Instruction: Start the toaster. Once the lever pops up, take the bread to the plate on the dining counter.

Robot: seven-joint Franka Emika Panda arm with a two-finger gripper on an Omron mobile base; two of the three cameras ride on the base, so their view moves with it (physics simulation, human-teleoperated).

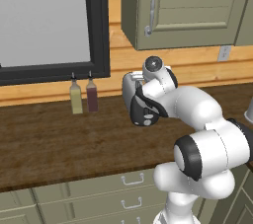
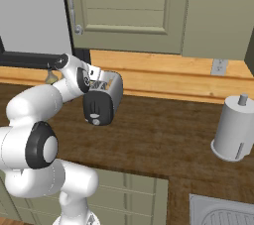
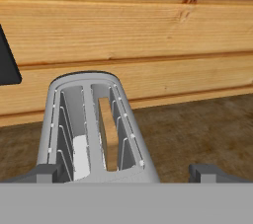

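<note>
The white-silver toaster (image 2: 113, 91) stands on the dark wood counter by the wall, its black end panel (image 2: 97, 107) facing the base. Small light marks show on that panel, but I cannot single out the lever. In the hand view I look down on the toaster (image 3: 94, 119) from close above. The tan bread (image 3: 107, 139) sits low in its right slot, and the left slot holds no slice. My gripper (image 3: 126, 173) is open, its fingertips (image 3: 207, 172) spread wide at either side of the toaster's near end. The plate and the dining counter are out of view.
Two slim bottles (image 1: 75, 97) stand left of the toaster under a black-framed window. A paper towel roll (image 2: 233, 130) is on the counter to the right, a sink (image 2: 223, 214) at the lower right. Wall cabinets (image 2: 124, 6) hang overhead.
</note>
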